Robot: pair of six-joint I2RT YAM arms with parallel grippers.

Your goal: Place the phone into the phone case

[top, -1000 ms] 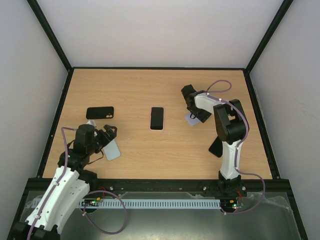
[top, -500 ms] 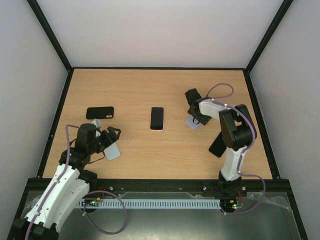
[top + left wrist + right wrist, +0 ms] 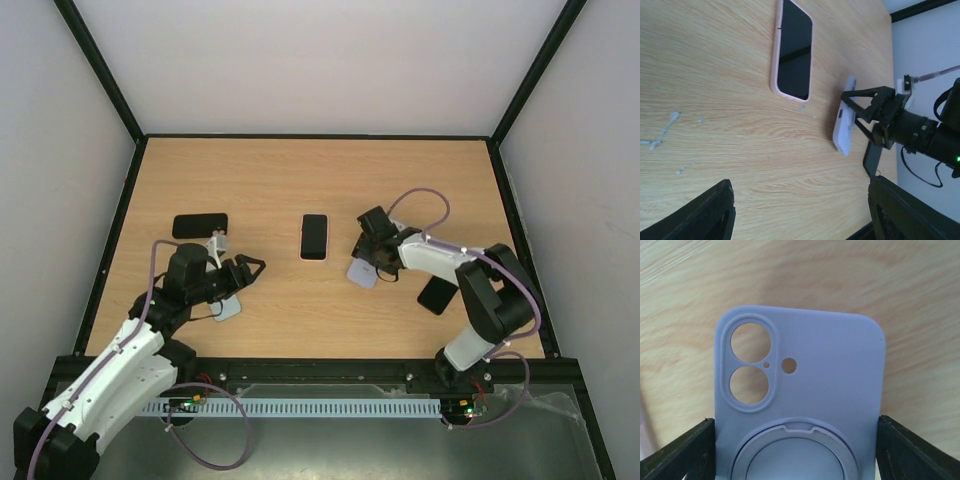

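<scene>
Top view: on the worktop (image 3: 250, 180) the right claw (image 3: 367, 257) has the lilac case (image 3: 360, 275) pinched and stood on one edge, right of centre. Just left of it lies a pink-rimmed phone (image 3: 315, 236), flat and face up. The left claw (image 3: 238, 260) hangs over a pale slab (image 3: 228, 310) near the front left; whether that is a phone or another case I cannot tell, though I judge the pink-rimmed one the likeliest phone for this task. A black slab (image 3: 200, 225) lies behind it, and a dark slab (image 3: 437, 295) sits by the right arm.

Left wrist view: the left claw's fingers (image 3: 705, 220) stand wide apart with nothing between them. Beyond them is the pink-rimmed phone, and further off the lilac case is propped on edge in the right claw.

Right wrist view: the case fills the gap between the fingers (image 3: 680, 455), one pressing each long side. It is seen from the back, with camera cut-outs above and a round ring below.

The case looks light, thin and rubbery, so it will likely flex if squeezed. Holding the long sides near the middle seems best, leaving the open face clear. A phone would be stiff, smooth and prone to slipping, so it is best taken across its long sides.
</scene>
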